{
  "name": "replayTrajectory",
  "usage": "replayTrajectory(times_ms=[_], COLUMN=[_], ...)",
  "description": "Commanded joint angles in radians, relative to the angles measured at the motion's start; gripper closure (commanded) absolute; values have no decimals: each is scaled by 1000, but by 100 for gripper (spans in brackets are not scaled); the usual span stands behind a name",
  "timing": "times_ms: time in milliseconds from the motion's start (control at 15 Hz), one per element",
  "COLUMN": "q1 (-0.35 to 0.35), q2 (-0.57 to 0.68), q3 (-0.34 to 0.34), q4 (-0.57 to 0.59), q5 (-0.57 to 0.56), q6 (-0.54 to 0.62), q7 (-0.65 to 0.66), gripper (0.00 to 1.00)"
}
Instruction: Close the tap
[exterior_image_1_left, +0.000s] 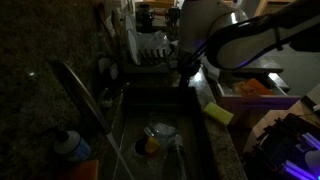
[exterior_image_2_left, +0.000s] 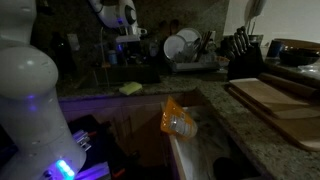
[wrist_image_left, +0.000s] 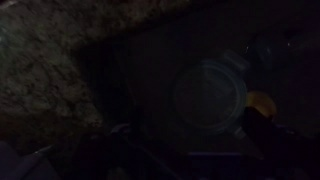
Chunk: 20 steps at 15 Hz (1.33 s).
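The gripper is open above a bowl; the tap slants along the sink's left edge; a rack crowds the far end.

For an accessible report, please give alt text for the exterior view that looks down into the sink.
A long curved tap reaches over a dim kitchen sink from the left, while a robot arm leans in from the upper right. A yellow sponge lies on the sink's right edge, and white plates stand behind.
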Motion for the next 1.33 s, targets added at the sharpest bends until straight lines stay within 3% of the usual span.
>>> replayTrajectory(times_ms=[0, 267, 467, 533, 867, 1267], q1=[79, 245, 318, 303, 329, 190], q2=[202, 297, 324, 293, 282, 433], q3=[-4, -53, -91, -71, -108, -46], q4=[196, 383, 473, 418, 410, 519], q5=[-25, -162, -231, -173, -198, -42], q6=[94, 193, 293, 238, 243, 430], q7=[-25, 34, 57, 38, 67, -101], gripper=[0, 0, 0, 0, 0, 0])
